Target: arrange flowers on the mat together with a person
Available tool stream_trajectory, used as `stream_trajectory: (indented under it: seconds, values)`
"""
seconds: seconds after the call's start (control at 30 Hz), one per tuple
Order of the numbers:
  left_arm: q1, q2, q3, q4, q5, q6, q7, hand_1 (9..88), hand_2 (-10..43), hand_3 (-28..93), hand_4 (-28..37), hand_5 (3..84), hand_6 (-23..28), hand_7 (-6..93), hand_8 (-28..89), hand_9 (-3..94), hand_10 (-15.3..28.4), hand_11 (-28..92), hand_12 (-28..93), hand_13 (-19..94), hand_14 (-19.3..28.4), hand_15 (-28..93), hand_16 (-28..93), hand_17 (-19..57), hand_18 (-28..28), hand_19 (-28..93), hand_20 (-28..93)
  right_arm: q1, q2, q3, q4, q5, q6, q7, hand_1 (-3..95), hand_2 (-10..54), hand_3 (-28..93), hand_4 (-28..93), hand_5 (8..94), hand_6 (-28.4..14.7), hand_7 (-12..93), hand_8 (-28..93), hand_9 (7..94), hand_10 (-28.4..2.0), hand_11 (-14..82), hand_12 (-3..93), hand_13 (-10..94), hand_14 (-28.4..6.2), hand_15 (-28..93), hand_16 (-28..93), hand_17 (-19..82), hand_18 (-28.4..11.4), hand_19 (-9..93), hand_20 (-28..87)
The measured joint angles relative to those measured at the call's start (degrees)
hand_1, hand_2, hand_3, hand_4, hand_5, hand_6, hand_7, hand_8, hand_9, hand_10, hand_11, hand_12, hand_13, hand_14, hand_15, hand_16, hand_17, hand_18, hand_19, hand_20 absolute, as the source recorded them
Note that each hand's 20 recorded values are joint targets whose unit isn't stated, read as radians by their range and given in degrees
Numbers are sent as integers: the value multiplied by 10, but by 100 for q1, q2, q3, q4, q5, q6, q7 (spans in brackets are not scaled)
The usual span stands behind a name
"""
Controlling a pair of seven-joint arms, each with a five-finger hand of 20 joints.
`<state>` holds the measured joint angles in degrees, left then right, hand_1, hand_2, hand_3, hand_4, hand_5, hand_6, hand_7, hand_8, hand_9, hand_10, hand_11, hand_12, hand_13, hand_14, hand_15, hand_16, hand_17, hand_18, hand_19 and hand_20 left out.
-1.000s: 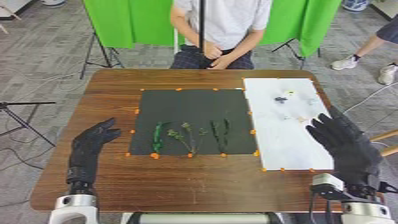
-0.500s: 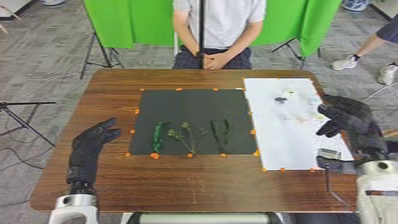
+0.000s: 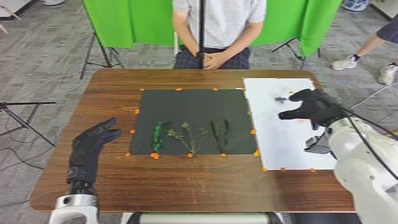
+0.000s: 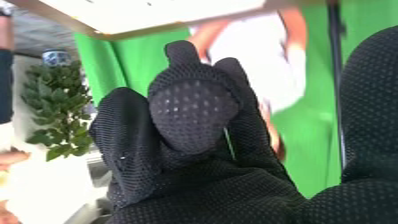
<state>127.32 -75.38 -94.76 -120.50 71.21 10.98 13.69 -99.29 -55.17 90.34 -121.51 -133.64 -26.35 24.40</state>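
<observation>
Main risk: right hand (image 3: 313, 109) bumps or sweeps the dark blossom (image 3: 281, 99), since it lies just off the tips of the right fingers (image 3: 302, 95), toward the robot's left. Blossom looks small and light, so a closing that's a bit off could miss it, crush petals or shove it along the white sheet (image 3: 284, 145). Cause would be the hand coming in too low or slightly off line.

Blossom is compact, no clear long axis; can't tell which way it faces. The green leaf (image 3: 157, 137), branching sprig (image 3: 189, 139) and dark leafy stem (image 3: 220, 136) lie on the black mat (image 3: 191, 107), between the two hands' fingers. Long axes run roughly away from the robot; sprig's branching end points to the far side.

Right fingers loosely bent, apart from the thumb (image 3: 290, 115), no grasp seen. Left hand (image 3: 87, 145) relaxed, fingers released, beside the mat, leaf well off its fingertips.
</observation>
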Motion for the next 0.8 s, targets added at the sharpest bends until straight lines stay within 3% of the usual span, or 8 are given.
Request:
stream_trajectory:
  seconds: [0.17, 0.8]
  values:
    - [1, 4, 0, -2, -1, 1, 2, 261, 35, 676, -217, 510, 36, 153, -65, 544, 158, 223, 131, 422, 187, 228, -18, 112, 127, 132, 198, 336, 231, -306, 334, -195, -221, -12, 315, -95, 560, -199, 499, -13, 74, -67, 640, -175, 120, 207, 915, -23, 625, 222, 634, -147, 932, 627]
    - [-10, 21, 11, -2, -5, 0, 6, 262, 35, 676, -218, 510, 37, 154, -65, 544, 158, 223, 132, 422, 187, 229, -18, 112, 127, 133, 198, 1317, 295, -1459, 1644, -735, -22, 42, 394, -95, 588, -214, 577, 8, 115, -87, 750, -152, 161, 202, 937, -2, 652, 228, 671, -140, 932, 656]
